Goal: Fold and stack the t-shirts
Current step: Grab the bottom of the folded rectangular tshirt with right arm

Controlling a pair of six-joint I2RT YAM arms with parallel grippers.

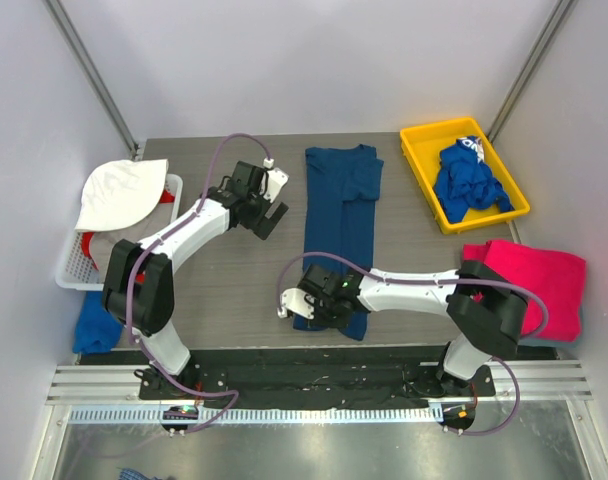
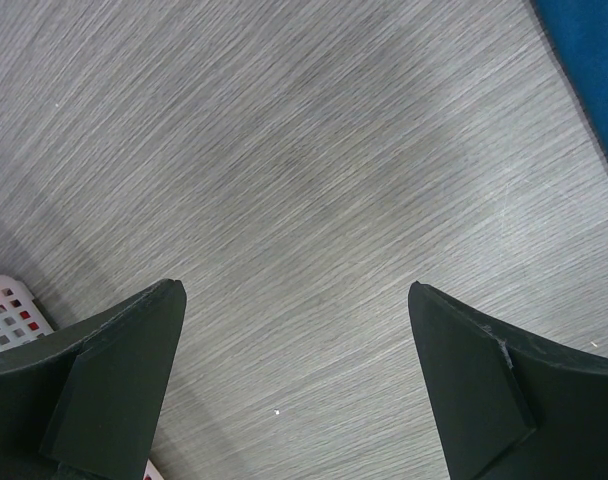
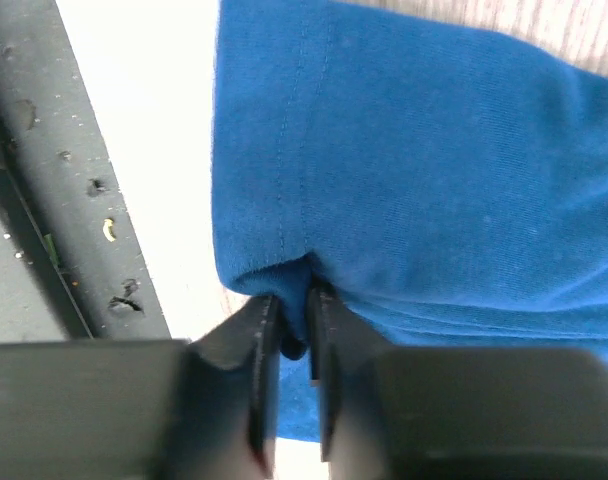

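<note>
From above, the dark blue t-shirt lies folded into a long strip down the middle of the counter, from the far edge to the near edge. The right fingers sit on its near end. The left fingers hang spread over bare counter, left of the strip. A royal-blue t-shirt is bunched in a yellow bin at the far right corner, and a pink t-shirt lies folded at the right edge. A white basket stands at the left edge.

At the left wrist, the left fingers stand wide apart with only counter between them.

At the right wrist, the right fingers are nearly together, pinching a fold of the dark blue t-shirt at its hem.
</note>
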